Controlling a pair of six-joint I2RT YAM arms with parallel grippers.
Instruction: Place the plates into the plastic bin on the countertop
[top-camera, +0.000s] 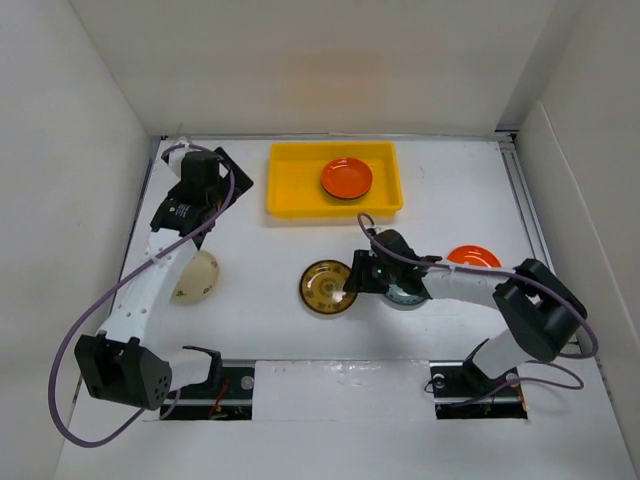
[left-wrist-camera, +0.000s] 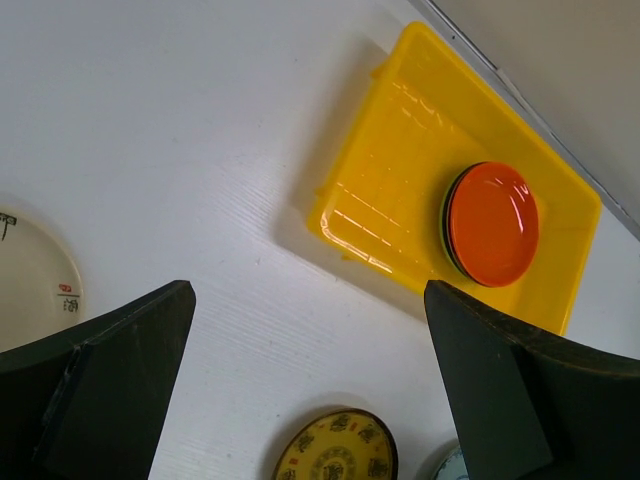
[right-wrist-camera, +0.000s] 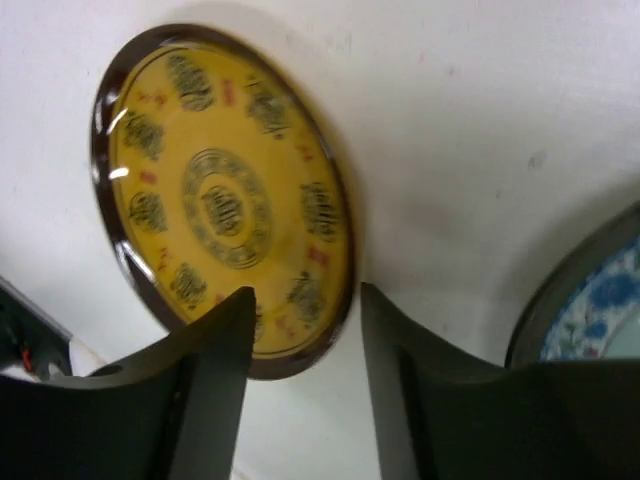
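The yellow plastic bin (top-camera: 290, 183) stands at the back of the white countertop and holds an orange plate (top-camera: 346, 178) on top of darker plates. A brown-gold plate (top-camera: 326, 289) lies at the centre. My right gripper (top-camera: 353, 279) is open at its right rim; in the right wrist view one finger (right-wrist-camera: 215, 365) is over the plate (right-wrist-camera: 220, 190) and the other is just outside the rim. A blue-grey plate (top-camera: 405, 297) lies partly under the right arm. My left gripper (top-camera: 205, 182) is open and empty, high left of the bin (left-wrist-camera: 400, 170).
A cream plate (top-camera: 196, 278) lies at the left under the left arm. A second orange plate (top-camera: 473, 256) lies at the right behind the right arm. White walls close in the table on three sides.
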